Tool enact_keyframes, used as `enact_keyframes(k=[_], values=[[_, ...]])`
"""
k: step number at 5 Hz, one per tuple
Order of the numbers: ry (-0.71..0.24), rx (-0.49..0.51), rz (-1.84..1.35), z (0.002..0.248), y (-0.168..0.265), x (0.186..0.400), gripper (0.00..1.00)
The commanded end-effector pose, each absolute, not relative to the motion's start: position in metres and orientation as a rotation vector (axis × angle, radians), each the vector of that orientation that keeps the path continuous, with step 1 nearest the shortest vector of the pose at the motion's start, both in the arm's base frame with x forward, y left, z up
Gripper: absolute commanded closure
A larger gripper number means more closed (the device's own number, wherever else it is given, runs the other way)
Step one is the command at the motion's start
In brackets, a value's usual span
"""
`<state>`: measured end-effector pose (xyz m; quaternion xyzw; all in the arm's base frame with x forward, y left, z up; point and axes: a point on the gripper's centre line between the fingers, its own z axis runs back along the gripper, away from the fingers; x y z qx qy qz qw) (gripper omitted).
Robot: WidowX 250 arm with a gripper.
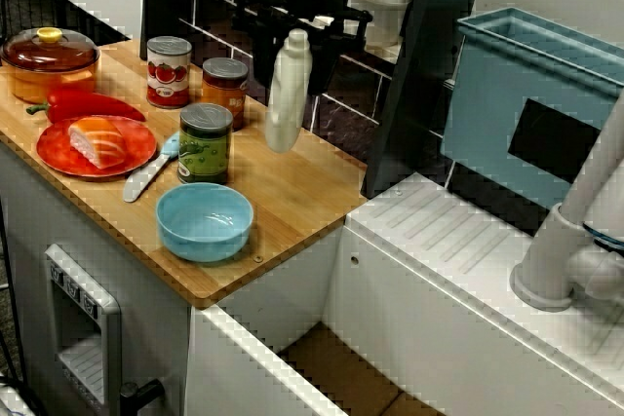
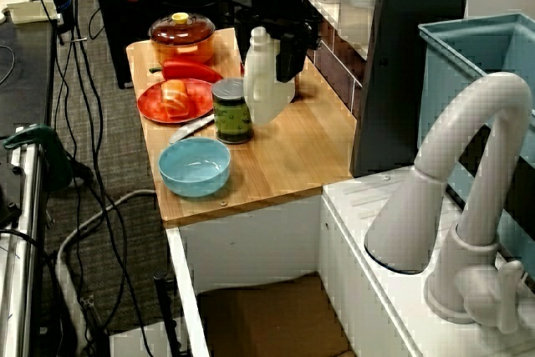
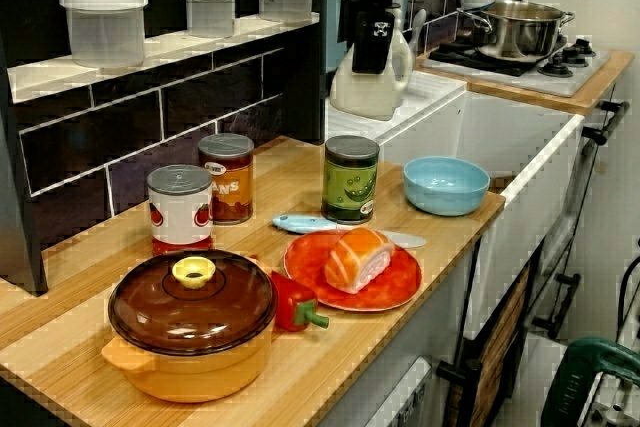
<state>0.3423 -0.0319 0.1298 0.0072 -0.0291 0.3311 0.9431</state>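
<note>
My black gripper point(image 1: 297, 46) is shut on a white plastic bottle point(image 1: 285, 104), gripping its upper part from above. The bottle leans a little over the back middle of the wooden counter point(image 1: 302, 197). From the sink side the bottle point(image 2: 261, 94) hangs just to the right of a green can point(image 2: 231, 110), under the gripper point(image 2: 272, 48). In the view from the pot end the gripper point(image 3: 372, 47) holds the bottle point(image 3: 365, 92) with its base seemingly clear of the counter. The green can point(image 1: 205, 143) is nearest, to the bottle's left.
Left of the bottle stand an orange-labelled can point(image 1: 225, 92) and a tomato can point(image 1: 169, 71). Nearer the front are a blue bowl point(image 1: 205, 221), a blue-handled knife point(image 1: 148, 174), a red plate point(image 1: 58, 148), a red pepper point(image 1: 93, 104) and an orange pot point(image 1: 51, 60). A white faucet point(image 1: 575, 231) and blue rack point(image 1: 531, 104) are at the right.
</note>
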Motion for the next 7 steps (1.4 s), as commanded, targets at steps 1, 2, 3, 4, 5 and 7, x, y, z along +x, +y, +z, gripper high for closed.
enact_keyframes(k=[1,2,3,4,5,7], values=[[-0.124,0.0,0.675,0.144,-0.03,0.337,1.0],[-0.122,0.011,0.678,0.134,-0.033,0.339,1.0],[-0.113,0.023,0.669,0.125,-0.037,0.337,1.0],[-0.104,0.033,0.662,0.118,-0.039,0.334,1.0],[-0.084,0.038,0.662,0.112,-0.038,0.334,1.0],[-0.043,0.033,0.659,0.104,-0.029,0.332,1.0]])
